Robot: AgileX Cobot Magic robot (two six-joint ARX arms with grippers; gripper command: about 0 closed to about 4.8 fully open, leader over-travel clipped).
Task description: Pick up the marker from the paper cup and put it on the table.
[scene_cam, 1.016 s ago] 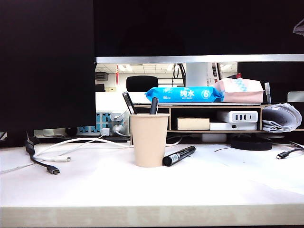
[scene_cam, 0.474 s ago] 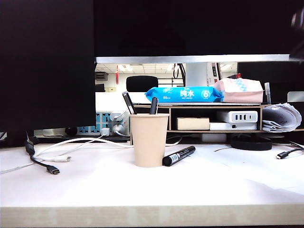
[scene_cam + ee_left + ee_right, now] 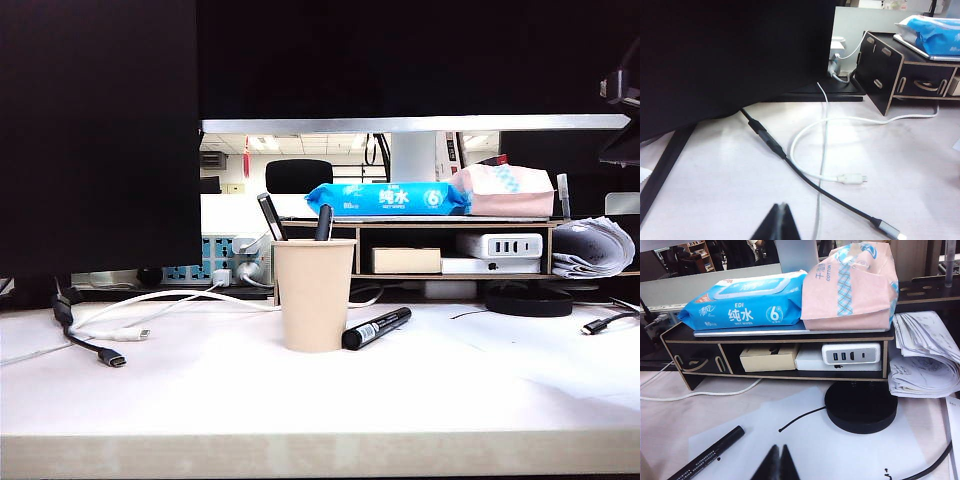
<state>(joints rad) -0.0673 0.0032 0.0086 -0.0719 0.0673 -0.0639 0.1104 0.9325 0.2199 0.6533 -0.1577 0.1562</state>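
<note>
The marker (image 3: 377, 328) lies slantwise on the table (image 3: 320, 400), touching the paper cup (image 3: 314, 294), nearer the closed right gripper (image 3: 779, 465) than the closed left gripper (image 3: 779, 224).

A large black monitor (image 3: 100, 140) filled the upper left. To the right of it stood a dark wooden desk shelf (image 3: 455, 248) bearing a blue wipes pack (image 3: 385, 198) and a pink tissue pack (image 3: 505, 190). Beyond lay an office with lit ceiling panels (image 3: 290, 144).
</note>
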